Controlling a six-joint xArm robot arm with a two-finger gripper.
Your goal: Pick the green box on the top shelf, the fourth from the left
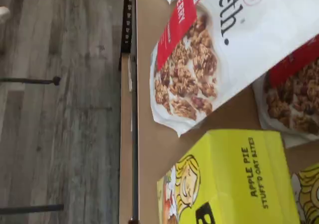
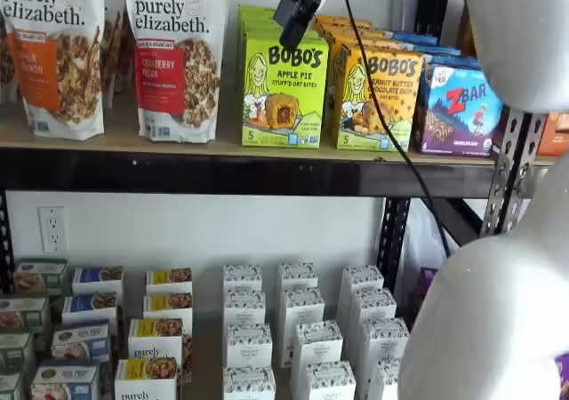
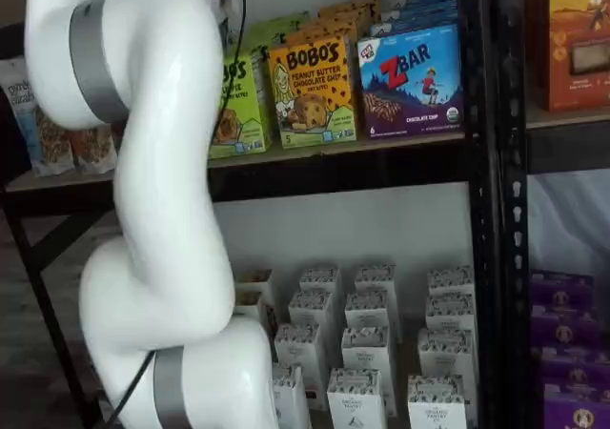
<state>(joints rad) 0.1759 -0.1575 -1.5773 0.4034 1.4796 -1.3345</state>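
Note:
The green box [image 2: 283,93] stands upright on the top shelf [image 2: 222,173], between a Purely Elizabeth cranberry bag [image 2: 178,58] and the yellow-orange Bobo's box [image 2: 378,98]. My gripper [image 2: 292,36] hangs from the view's top edge just in front of the green box's upper front, with a cable beside it. Its black fingers show as one dark shape with no visible gap and nothing in them. In the wrist view the green box [image 1: 239,179] lies close below the camera beside the cranberry bag [image 1: 199,59]. In a shelf view the arm [image 3: 162,191] hides part of the green box [image 3: 240,105].
A blue Zbar box [image 2: 462,107] stands to the right of the Bobo's boxes. More green boxes are lined up behind the front one. Black perforated uprights [image 2: 502,178] frame the shelf. Small white cartons [image 2: 302,329] fill the lower level. The wrist view shows grey floor [image 1: 60,109] beyond the shelf's edge.

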